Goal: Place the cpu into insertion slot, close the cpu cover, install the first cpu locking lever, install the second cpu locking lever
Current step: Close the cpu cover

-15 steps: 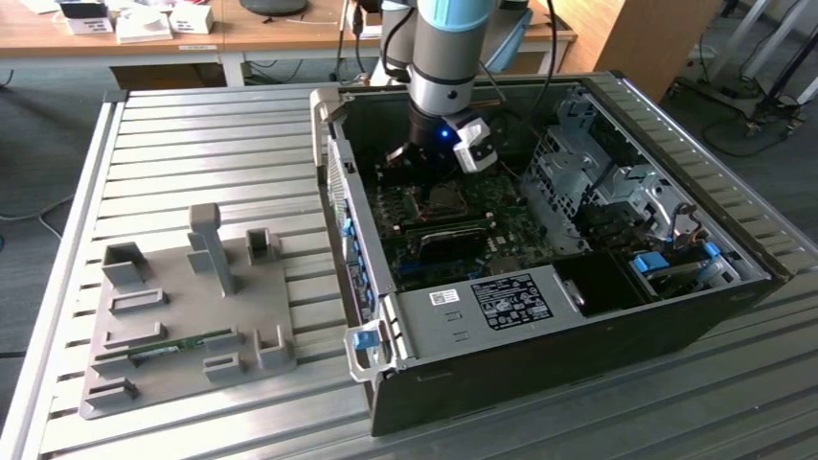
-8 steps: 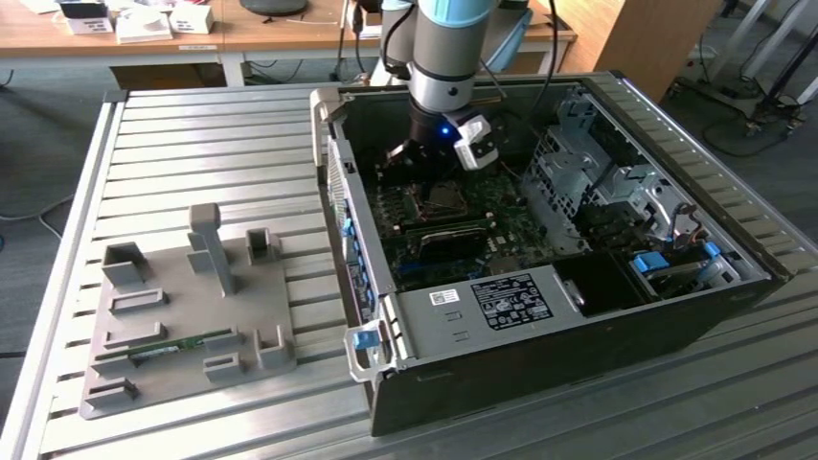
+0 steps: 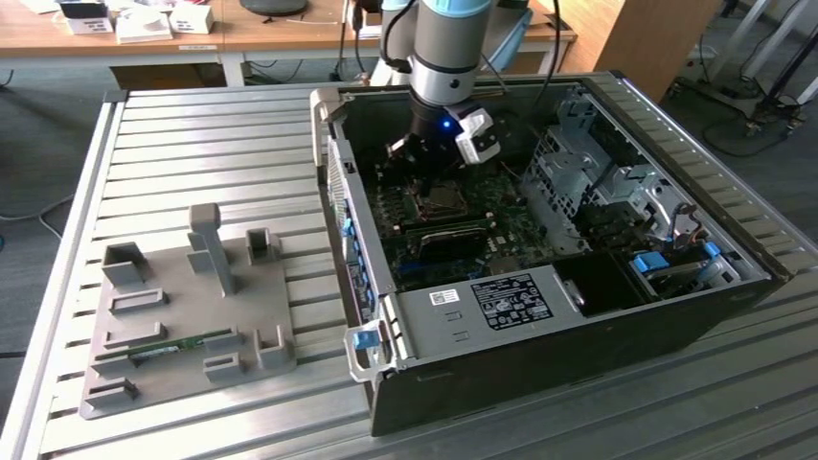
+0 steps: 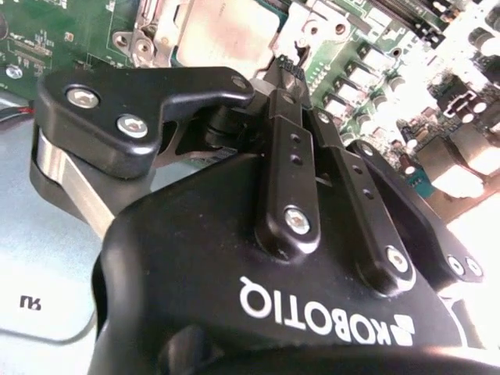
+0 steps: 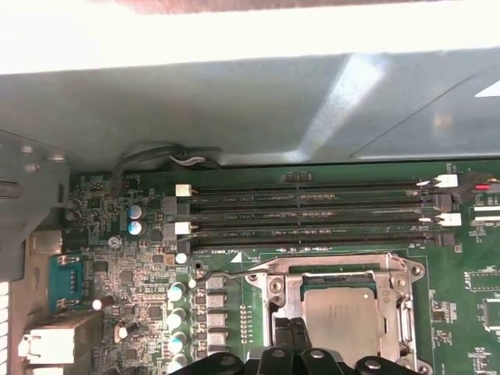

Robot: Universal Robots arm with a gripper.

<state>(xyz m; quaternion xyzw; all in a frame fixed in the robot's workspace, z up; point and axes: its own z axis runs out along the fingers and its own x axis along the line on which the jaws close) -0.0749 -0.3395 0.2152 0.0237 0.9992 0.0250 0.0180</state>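
Jaws pinched together, nothing seen between them, hang at the edge of the one thin silvery square-frame cpu cover (image 5: 275,301), probably to serve as a narrow pushing tip. One pale silvery-grey square cpu (image 5: 344,316) sits in its socket, with the cover flat around it. Four long dark memory slots (image 5: 312,207) run alongside. In the exterior view, one grey moulded tray (image 3: 167,278) lies at nine o'clock from the black computer case (image 3: 576,355).

Arm (image 3: 442,48) upright, gripper (image 5: 290,332) downward (fingers (image 5: 281,337) together).
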